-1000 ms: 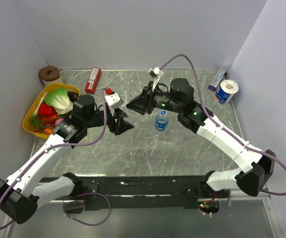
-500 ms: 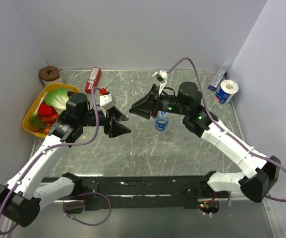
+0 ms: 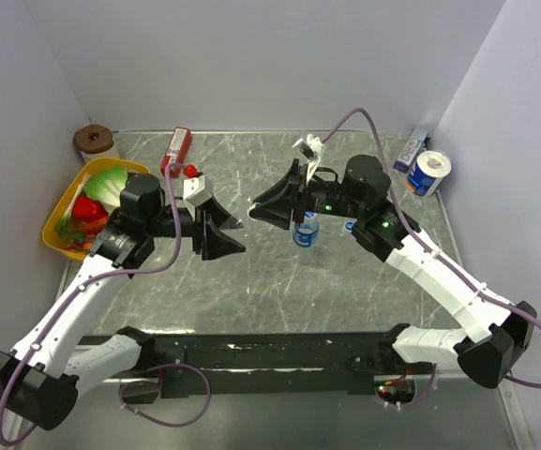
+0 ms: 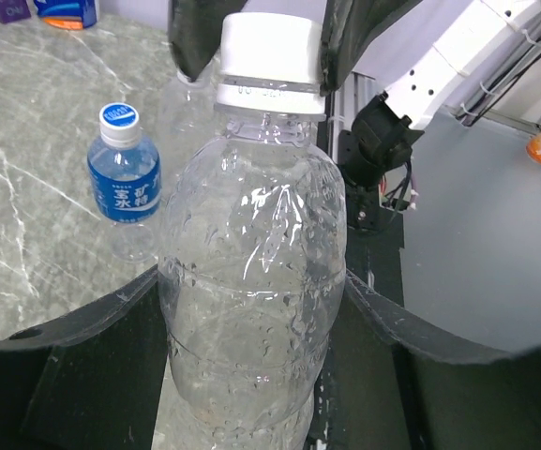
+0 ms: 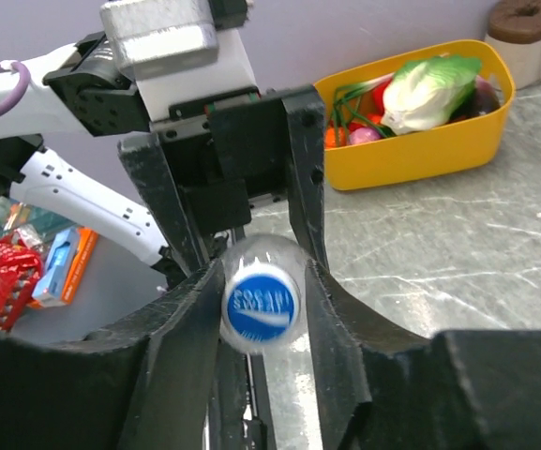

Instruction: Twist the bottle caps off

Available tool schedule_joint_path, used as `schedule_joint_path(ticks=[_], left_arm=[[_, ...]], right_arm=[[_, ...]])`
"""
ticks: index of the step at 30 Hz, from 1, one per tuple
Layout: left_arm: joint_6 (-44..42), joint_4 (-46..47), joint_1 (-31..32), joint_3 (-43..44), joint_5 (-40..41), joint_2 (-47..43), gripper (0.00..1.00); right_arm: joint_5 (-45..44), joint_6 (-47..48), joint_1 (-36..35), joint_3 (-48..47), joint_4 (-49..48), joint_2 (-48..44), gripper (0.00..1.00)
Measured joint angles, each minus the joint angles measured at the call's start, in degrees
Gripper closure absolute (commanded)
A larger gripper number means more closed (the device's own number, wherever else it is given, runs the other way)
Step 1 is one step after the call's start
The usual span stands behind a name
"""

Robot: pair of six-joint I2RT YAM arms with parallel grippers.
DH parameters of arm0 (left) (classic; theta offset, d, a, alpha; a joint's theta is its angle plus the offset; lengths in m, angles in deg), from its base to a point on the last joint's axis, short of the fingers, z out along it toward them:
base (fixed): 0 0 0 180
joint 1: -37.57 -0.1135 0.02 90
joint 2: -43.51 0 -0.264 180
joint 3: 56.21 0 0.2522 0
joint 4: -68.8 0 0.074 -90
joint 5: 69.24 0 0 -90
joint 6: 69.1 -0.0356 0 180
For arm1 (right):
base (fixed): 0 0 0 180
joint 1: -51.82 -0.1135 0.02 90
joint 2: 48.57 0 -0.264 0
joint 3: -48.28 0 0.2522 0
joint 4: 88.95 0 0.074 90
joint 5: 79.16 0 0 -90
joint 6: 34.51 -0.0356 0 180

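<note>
**Claws meet above the mid-surface**

The surface (image 3: 279, 291) lies bare toward its near edge, and a yellow basket (image 3: 54, 236) hugs the left edge. The left claw (image 3: 221, 232) clenches a clear bottle (image 4: 251, 281) off the surface. Its cap (image 5: 259, 305) sits between the fingers of the right claw (image 3: 256, 206); I cannot tell whether they pinch it. A blue-labelled bottle (image 3: 306, 228) stands just beside.

The bare bottle (image 4: 251, 281) was clear and colourless. Its screw cap (image 4: 270, 52) was white on the side and, seen end-on, blue with white lettering. The labelled bottle (image 4: 125, 192) wore a blue label with white characters, and its small cap (image 4: 119, 117) was white with a blue top. My left gripper (image 4: 251, 319) and my right gripper (image 5: 261, 272) were black. The table (image 3: 345, 281) was grey-green marble with white veins. The bowl (image 5: 420, 155) was yellow, the cabbage (image 5: 429, 89) green and white, and the box (image 3: 175, 151) red.
</note>
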Motion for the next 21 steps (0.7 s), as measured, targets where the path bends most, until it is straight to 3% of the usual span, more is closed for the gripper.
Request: schedule_joint_path(ticks=[7,15,21], left_arm=[[0.15,1.05,-0.35,0.0,-0.24,-0.02,0.51],[0.2,1.03,-0.46,0.0,-0.33,-0.02,0.53],[1.25,1.05,-0.5,0.0,-2.93,-0.02,0.53]], right_arm=[[0.5,0.24,1.33,0.09,0.42,-0.31,0.43],[1.97,0.26,1.42,0.09,0.48,-0.39,0.61],[5.9,1.29,1.79,0.09,0.44,-0.66,0.64]])
